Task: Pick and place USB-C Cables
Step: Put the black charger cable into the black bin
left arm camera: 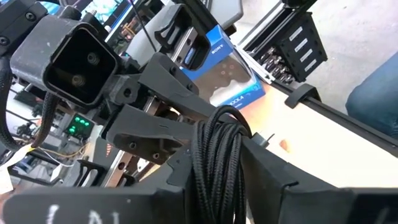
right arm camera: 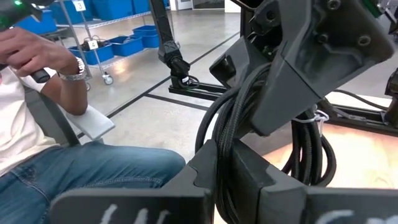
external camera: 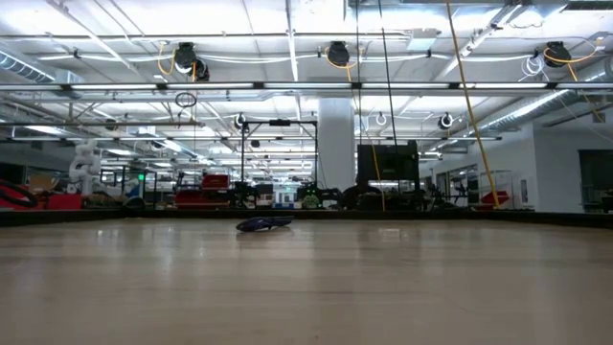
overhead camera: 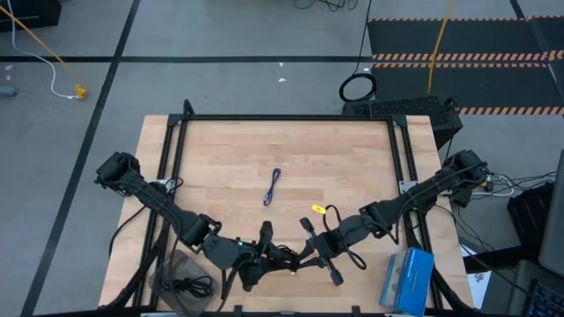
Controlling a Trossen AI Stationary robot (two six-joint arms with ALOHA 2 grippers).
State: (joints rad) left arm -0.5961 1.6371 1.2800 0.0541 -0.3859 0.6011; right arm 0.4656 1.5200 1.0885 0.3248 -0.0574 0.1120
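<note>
A black braided USB-C cable bundle [overhead camera: 342, 254] hangs in loose loops between my two grippers, above the table's near edge. My left gripper [overhead camera: 284, 257] and my right gripper [overhead camera: 317, 250] meet there tip to tip, the right shut on this bundle, the left still closing on it. The short purple-blue cable [overhead camera: 272, 187] lies folded on the wood at mid-table, also seen as the purple-blue cable [external camera: 263, 224] in the low view. Another black cable bundle [overhead camera: 189, 284] rests in a grey pouch [overhead camera: 167, 269] at the near left corner. My left gripper is closing on the black bundle's looped strands [left arm camera: 219, 163] between its two fingers, several strands together. The loop end [left arm camera: 229, 115] arches past the fingertips, clear of the table. My right gripper pinches the same bundle's strands [right arm camera: 225, 163] between its two fingers. The remaining loops [right arm camera: 311, 155] hang slack beside it, above the wood.
A blue box [overhead camera: 407, 280] lies at the near right corner. A small yellow tag [overhead camera: 317, 209] sits by the right arm. A black frame [overhead camera: 282, 117] runs round the tabletop. A seated person [right arm camera: 56, 124] is beyond the near edge. Bare wood [overhead camera: 229, 163] spreads across the far half.
</note>
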